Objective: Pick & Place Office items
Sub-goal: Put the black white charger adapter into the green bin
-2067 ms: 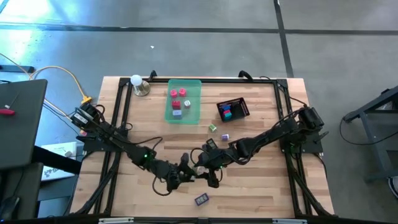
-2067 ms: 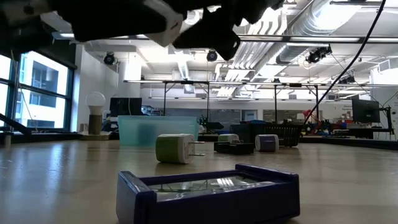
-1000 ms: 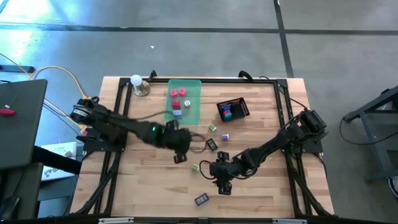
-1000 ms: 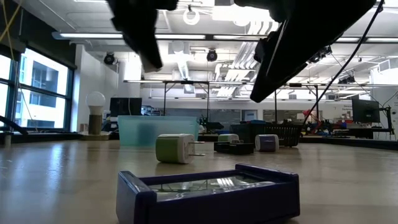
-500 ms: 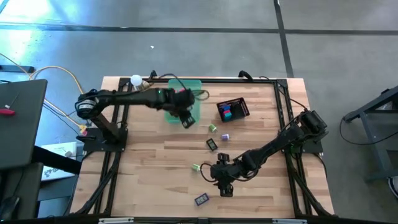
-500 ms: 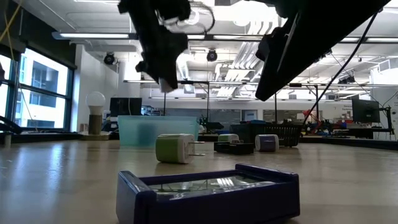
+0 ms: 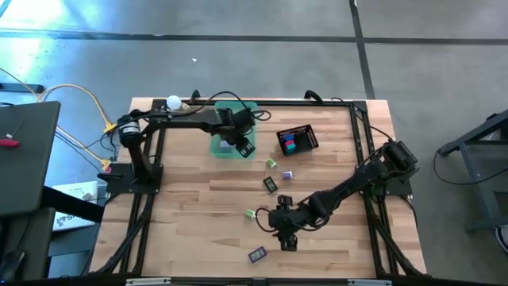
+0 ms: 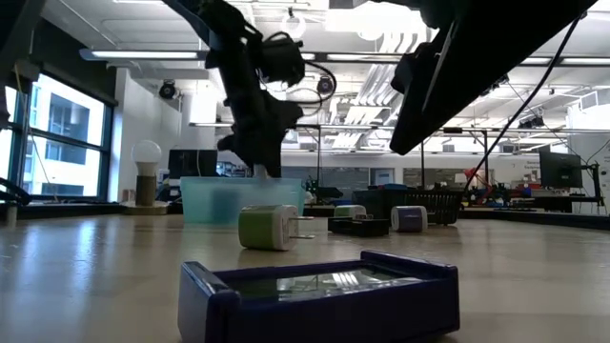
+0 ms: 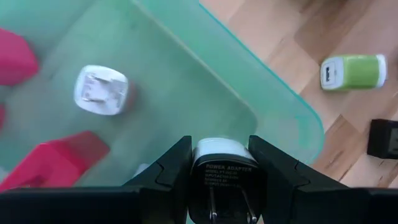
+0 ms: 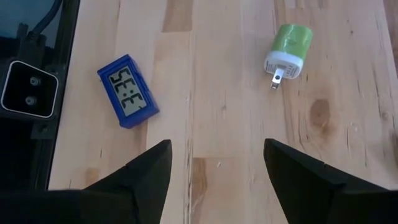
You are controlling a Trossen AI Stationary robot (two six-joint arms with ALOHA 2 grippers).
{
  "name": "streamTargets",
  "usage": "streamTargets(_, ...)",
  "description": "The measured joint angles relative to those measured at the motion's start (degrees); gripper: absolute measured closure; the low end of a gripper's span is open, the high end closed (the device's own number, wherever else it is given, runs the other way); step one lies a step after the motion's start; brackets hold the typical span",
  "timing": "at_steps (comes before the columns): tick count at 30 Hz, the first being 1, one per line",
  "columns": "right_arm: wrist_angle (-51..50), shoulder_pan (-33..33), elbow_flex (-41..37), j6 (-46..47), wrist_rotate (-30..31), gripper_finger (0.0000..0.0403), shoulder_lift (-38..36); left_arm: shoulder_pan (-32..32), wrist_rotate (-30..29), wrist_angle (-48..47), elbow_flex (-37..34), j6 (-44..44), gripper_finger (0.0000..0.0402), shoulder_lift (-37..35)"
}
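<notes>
The left gripper (image 9: pixel 217 163) hangs over the near corner of the translucent green tray (image 9: pixel 261 99), its two fingers (image 9: pixel 171 171) closed on a small power adapter (image 9: pixel 222 163) with a white top, black label and prongs pointing back toward the wrist. Below and just ahead of it inside the tray lie a white plug cube (image 9: pixel 101 91) and two pink-red blocks (image 9: pixel 59 158); off to one side, outside the tray on the wood, sits a green-and-white charger (image 9: pixel 353 72), with a black piece (image 9: pixel 384 138) at the frame edge. The right gripper (image 10: pixel 214 177) hovers low over the front of the table (image 7: pixel 198 206), fingers spread apart with nothing between them; a blue digital clock (image 10: pixel 127 91) lies on the boards ahead of one finger and another green-and-white charger (image 10: pixel 287 51) ahead of the other. From overhead, the black mesh basket (image 7: pixel 297 139) sits beside the tray, well away from the right gripper.
</notes>
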Motion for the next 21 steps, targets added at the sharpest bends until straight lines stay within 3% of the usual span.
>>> streamTargets(21, 0.1, 0.7, 0.0, 0.0, 0.4, 0.016, 0.0, 2.5, 1.5, 1.2, 0.0, 0.1, 0.0278, 7.2)
